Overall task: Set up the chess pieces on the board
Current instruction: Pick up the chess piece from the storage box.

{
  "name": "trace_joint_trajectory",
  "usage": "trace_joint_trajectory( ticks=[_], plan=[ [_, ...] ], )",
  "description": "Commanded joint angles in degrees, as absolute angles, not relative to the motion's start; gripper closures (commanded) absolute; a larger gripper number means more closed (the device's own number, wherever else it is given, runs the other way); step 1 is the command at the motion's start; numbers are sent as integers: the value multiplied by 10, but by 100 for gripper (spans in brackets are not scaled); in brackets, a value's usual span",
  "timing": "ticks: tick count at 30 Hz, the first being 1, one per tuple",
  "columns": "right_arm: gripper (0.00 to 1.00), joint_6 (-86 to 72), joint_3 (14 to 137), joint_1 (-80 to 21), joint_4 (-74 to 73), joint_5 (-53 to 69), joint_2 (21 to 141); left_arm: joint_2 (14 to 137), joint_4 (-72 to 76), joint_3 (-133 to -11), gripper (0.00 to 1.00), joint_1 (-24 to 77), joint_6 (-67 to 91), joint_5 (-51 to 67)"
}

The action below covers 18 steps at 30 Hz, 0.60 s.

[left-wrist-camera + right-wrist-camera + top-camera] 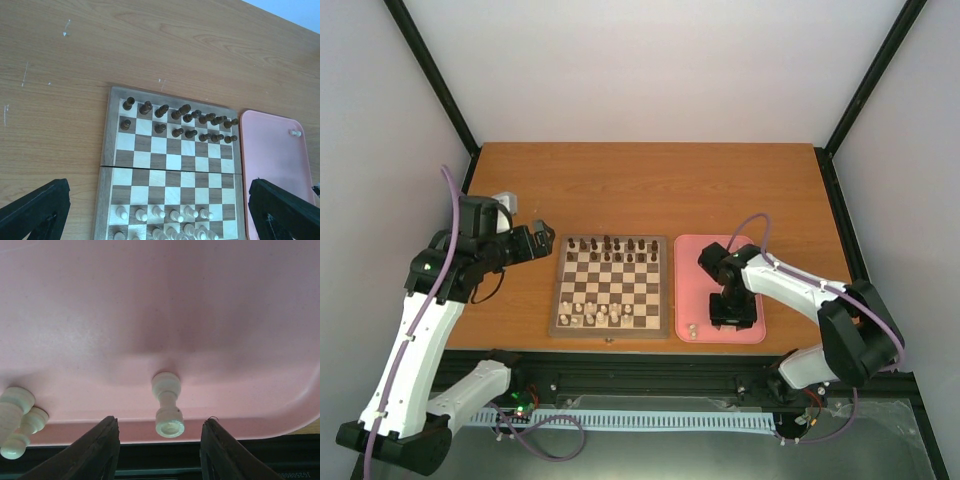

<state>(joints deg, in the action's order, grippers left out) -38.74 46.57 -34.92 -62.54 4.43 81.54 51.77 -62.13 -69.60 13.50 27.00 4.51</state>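
- While the rook stands upright by the pink tray's (150, 300) near rim, the right claw (160, 422) stands spread either side of it, touching nothing.
- Light, hard, smooth wood, I'd judge: apt to tip, so pinch its narrow waist.
- More cream pieces (15, 410) lie leftward along that rim.
- Left of the tray, the board (610, 286) carries cream chessmen (600, 312) near, dark chessmen (615, 245) far.
- Past the board, the left claw (542, 243) hangs spread, empty.

A wooden counter (650, 190) with an orange-brown grain sits inside a booth of plain white walls (660, 60) — black frame posts (438, 80) running up the two far corners — under soft, even light; faint pale scuffs (24, 75) mark its surface.
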Motion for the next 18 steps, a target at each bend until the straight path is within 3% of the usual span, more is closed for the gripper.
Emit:
trace_joint_trajectory(
  ticks=[1, 18],
  plan=[
    [55, -377, 457, -335, -614, 45, 816, 510, -614, -692, 0, 132, 265, 43],
    [66, -364, 444, -320, -597, 45, 835, 513, -613, -691, 0, 132, 262, 38]
  ],
)
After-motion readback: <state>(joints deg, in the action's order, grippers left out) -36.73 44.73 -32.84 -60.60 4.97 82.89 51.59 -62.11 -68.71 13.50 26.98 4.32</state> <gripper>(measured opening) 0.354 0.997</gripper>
